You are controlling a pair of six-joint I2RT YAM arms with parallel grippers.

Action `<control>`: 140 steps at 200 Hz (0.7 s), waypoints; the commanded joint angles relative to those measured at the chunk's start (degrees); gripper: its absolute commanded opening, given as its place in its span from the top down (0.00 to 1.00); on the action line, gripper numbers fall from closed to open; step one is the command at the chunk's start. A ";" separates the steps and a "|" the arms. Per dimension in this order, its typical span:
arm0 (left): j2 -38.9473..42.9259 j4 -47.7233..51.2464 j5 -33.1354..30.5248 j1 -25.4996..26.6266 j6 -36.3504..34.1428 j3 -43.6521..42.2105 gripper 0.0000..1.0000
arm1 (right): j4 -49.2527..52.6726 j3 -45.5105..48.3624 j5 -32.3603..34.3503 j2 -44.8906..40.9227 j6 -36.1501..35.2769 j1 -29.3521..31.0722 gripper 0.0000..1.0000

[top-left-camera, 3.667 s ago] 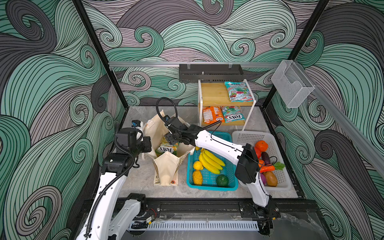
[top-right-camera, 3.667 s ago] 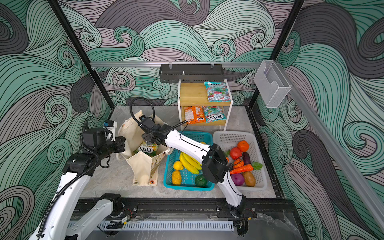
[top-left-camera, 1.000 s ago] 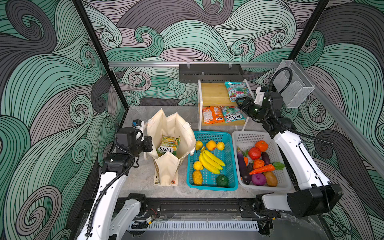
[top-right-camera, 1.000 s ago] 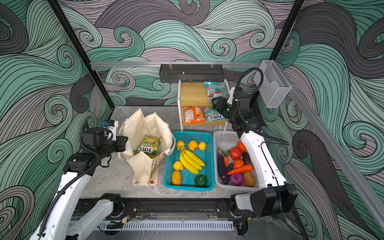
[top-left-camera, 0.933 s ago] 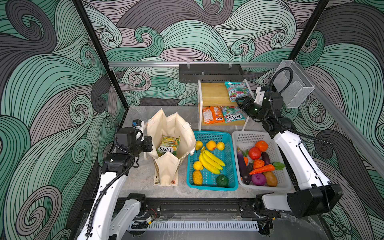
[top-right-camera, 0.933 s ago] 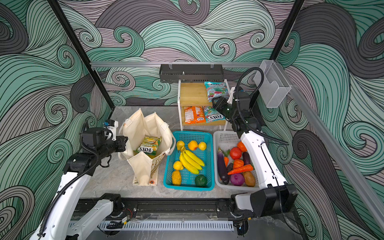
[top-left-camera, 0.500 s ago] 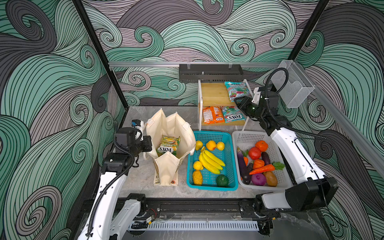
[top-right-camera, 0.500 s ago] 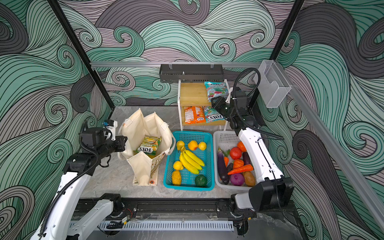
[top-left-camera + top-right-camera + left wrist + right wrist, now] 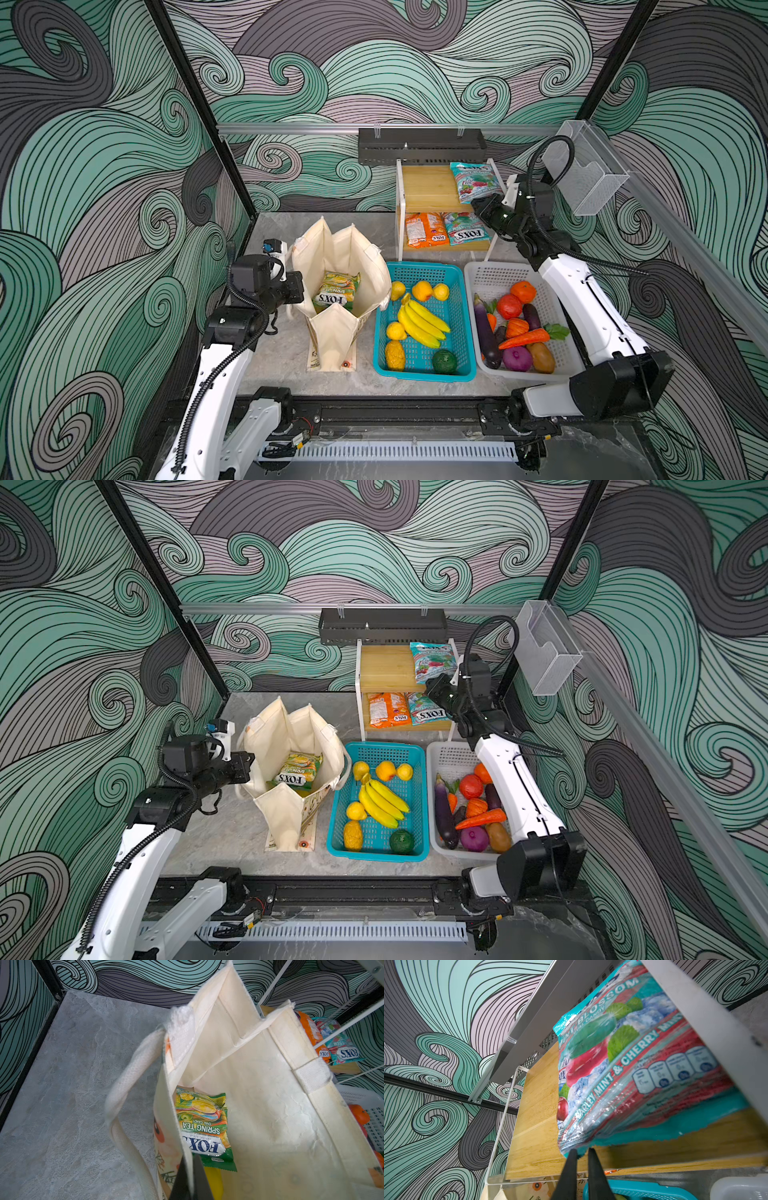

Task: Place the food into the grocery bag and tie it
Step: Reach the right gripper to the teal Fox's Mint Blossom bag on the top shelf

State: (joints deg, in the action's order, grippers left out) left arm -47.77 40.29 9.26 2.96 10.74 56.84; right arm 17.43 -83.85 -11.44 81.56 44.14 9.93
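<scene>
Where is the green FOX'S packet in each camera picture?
Top view: green packet inside the grocery bag, left of centre.
Top view: same spot, inside the bag.
Left wrist: inside the bag, label showing.
Right wrist: not in it.
Landmark: the bag's cream walls around it.

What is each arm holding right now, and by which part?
The left pincer grips the bag by its rim. The right pincer pinches the teal packet by a corner.

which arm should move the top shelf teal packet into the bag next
Right. The right gripper is shut on a corner of the teal packet on the top shelf; the left gripper is clamped on the grocery bag rim, holding it open.
</scene>
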 commanded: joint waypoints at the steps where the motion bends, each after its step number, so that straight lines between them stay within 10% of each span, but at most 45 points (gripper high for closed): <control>1: 0.47 -0.33 0.75 -0.41 -0.02 -0.06 1.00 | -1.82 0.08 -0.88 -0.01 0.07 0.56 1.00; 97: 0.66 -0.30 0.76 -0.50 -0.05 -0.06 1.00 | 6.52 -8.56 -4.44 3.31 -8.48 6.87 1.00; 140: 0.83 -0.32 0.81 -0.50 -0.09 -0.06 1.00 | 13.43 -13.55 3.48 4.31 -19.51 5.82 0.44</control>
State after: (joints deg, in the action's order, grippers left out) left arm -47.77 40.29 9.28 2.96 10.74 56.84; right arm 26.55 -95.15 -13.08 85.52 32.91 16.67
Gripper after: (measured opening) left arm 0.049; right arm 0.393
